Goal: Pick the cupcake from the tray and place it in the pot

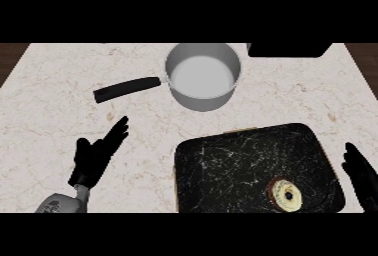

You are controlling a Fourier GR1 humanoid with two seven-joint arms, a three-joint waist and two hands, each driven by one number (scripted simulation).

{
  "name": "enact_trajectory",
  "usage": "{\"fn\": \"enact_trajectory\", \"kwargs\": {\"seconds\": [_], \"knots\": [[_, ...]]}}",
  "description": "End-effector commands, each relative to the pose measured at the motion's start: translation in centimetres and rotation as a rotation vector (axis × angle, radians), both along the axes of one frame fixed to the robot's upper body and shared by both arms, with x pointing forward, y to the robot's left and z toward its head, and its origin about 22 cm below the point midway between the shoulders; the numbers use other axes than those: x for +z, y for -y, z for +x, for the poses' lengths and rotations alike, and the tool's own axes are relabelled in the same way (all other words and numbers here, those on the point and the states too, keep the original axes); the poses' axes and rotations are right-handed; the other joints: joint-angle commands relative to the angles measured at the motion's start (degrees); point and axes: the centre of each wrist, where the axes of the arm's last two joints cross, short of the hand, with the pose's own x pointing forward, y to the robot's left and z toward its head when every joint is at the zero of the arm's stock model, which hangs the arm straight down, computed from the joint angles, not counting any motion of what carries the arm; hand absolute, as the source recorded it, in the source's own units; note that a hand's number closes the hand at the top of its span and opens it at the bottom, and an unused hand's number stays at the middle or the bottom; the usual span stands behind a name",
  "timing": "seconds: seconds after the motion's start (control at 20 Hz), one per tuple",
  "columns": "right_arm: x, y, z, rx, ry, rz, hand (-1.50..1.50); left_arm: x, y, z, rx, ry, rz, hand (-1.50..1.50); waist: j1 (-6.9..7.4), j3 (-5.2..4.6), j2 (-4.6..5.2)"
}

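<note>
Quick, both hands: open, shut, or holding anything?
Left hand: open, fingers straight, holding nothing.
Right hand: open at the right edge, beside the tray, holding nothing.

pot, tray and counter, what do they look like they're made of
Pot: looks like grey metal with a matte finish, judging by its even pale inside and thin rim; its handle is black, maybe plastic.
Tray: black with thin white veins, like dark marble or a marbled coating, slightly glossy.
Counter: pale beige stone look with faint brown speckles, possibly marble or laminate.
</note>
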Motion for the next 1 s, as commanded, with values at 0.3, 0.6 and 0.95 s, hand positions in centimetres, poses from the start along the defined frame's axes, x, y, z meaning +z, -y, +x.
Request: {"fn": "enact_trajectory", "kwargs": {"seconds": [0.3,0.6,0.95], "knots": [[-4.2,-1.2,3.4,0.149,-0.337,-0.065,-1.50,0.7,0.7,0.9,0.000,0.020,-0.007,0.00,0.02,0.19,-0.15],[-7.2,1.0,3.6,0.084,-0.268,-0.091,-1.50,0.2,-1.7,0.3,-0.002,-0.006,0.006,0.00,-0.18,0.20,-0.19],[-9.8,3.1,1.7,0.090,-0.234,-0.030,-1.50,0.0,-0.4,-0.9,0.014,0.021,-0.005,0.00,-0.21,0.21,-0.23]]}}
